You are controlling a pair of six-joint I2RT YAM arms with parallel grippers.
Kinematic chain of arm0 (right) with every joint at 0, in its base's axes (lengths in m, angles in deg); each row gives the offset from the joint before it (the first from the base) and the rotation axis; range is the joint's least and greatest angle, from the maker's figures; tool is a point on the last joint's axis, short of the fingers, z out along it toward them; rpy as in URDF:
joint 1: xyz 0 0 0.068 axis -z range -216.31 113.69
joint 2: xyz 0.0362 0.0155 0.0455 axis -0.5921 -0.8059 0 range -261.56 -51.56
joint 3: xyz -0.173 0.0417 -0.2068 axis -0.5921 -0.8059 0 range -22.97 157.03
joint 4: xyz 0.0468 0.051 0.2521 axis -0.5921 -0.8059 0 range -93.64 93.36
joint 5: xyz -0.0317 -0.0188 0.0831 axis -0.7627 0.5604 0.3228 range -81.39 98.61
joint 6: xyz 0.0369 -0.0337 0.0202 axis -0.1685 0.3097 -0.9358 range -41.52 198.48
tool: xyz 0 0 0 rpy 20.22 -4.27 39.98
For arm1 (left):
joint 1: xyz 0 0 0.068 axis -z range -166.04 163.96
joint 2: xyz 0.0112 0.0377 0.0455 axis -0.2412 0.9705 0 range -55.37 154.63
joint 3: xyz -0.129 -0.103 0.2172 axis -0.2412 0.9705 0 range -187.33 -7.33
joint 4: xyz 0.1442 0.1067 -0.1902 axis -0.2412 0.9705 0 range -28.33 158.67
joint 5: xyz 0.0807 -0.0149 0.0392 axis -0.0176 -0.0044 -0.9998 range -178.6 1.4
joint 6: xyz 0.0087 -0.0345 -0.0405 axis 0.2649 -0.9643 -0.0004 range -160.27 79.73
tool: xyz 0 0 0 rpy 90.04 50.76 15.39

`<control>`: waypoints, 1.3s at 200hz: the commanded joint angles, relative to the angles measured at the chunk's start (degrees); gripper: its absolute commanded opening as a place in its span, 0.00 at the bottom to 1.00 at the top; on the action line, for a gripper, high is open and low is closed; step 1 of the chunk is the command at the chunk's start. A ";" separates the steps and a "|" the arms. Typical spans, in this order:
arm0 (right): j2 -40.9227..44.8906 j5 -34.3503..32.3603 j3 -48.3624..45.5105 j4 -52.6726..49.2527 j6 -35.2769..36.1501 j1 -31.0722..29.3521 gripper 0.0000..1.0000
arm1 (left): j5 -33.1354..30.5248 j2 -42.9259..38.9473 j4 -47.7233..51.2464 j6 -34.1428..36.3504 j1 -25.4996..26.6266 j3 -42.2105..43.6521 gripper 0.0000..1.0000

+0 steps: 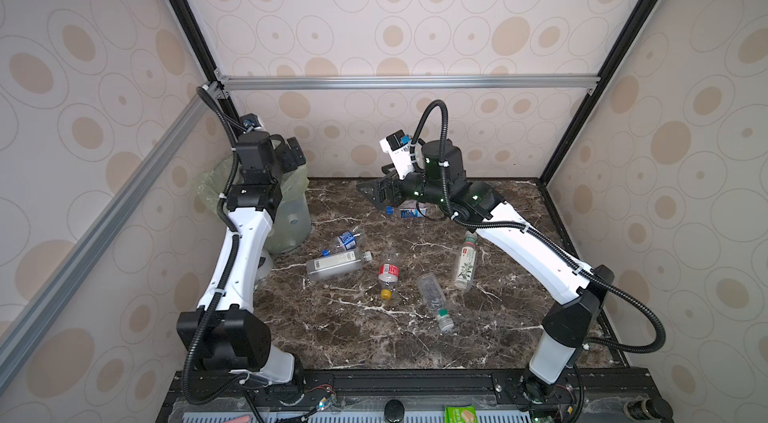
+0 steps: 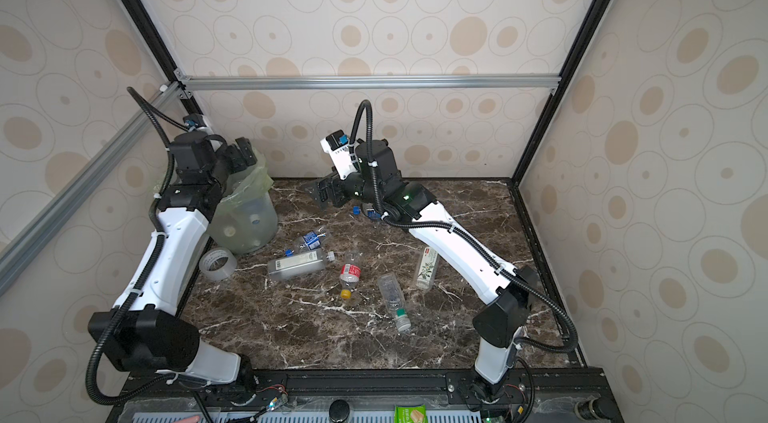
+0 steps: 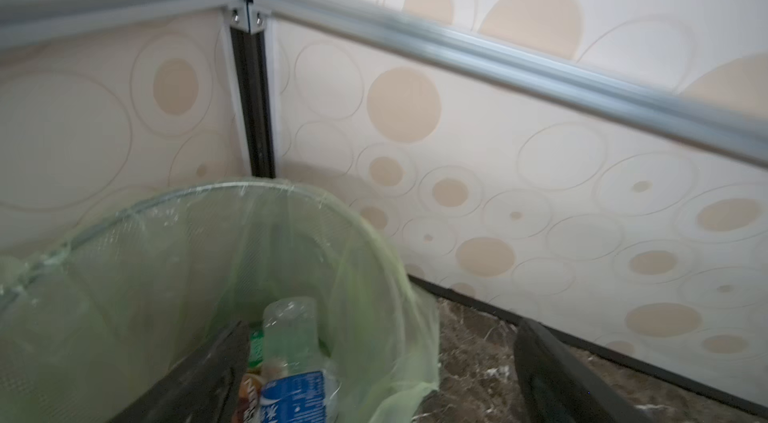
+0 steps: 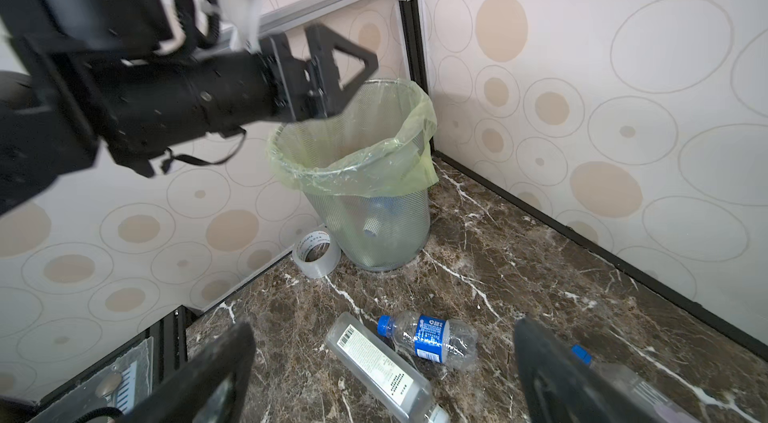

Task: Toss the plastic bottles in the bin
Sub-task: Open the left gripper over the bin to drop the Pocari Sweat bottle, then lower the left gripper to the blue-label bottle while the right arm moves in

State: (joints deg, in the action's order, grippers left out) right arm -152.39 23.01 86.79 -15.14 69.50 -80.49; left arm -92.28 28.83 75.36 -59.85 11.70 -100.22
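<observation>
- The bin (image 1: pixel 291 217) stands in the back-left corner of the bench (image 1: pixel 374 342), with some plastic bottles (image 3: pixel 293 394) inside.
- The left gripper (image 1: pixel 294 152) is over the bin, jaws wide apart, empty.
- The right gripper (image 1: pixel 376 192) is above back-centre, jaws wide apart, empty.
- Six plastic bottles lie loose mid-bench.

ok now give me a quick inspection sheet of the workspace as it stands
surface: dark marble tabletop, no spills seen
job's things: six plastic bottles lie loose on it, a blue-label bottle half under the right arm; bin upright in the far left corner, green bag over its rim, binned bottles inside
clutter: tape roll beside the bin; green packet at the front edge
grippers: left pincer open, empty, over the bin mouth; right pincer open, empty, above the far table
cables: black hoses tied along both arms, none among the bottles
surroundings: circle-patterned wall panels, aluminium frame rail
</observation>
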 commanded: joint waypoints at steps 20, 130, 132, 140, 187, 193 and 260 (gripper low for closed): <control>1.24 0.28 -2.38 1.29 -1.29 -0.07 1.00 | 3.37 -5.32 -2.27 -3.08 1.34 -4.37 0.99; 6.68 -5.86 -13.57 -0.33 -7.93 4.26 1.00 | 2.37 -4.03 3.11 -2.53 16.06 3.87 0.99; 6.92 -5.87 -14.06 -0.38 -8.11 4.47 1.00 | 2.50 -3.78 3.45 -2.39 16.30 4.03 0.99; 8.03 -5.96 -15.86 -0.48 -8.51 5.16 1.00 | 3.16 -3.03 4.85 -2.00 17.20 4.87 0.99; 15.45 -5.25 -26.87 -0.12 -10.77 10.49 1.00 | 2.96 2.08 13.00 1.45 21.50 11.27 0.99; 16.11 -4.75 -28.15 0.11 -11.01 11.21 1.00 | 2.53 2.75 13.67 1.84 21.93 12.00 0.99; 16.04 -2.01 -31.53 -4.52 -9.22 12.73 1.00 | -3.98 11.25 19.07 4.30 22.83 14.01 0.99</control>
State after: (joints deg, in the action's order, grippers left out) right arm -135.89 19.53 56.17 -16.96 59.62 -67.57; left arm -92.89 38.23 91.42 -58.14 34.60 -85.11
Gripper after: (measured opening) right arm 0.997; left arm 0.992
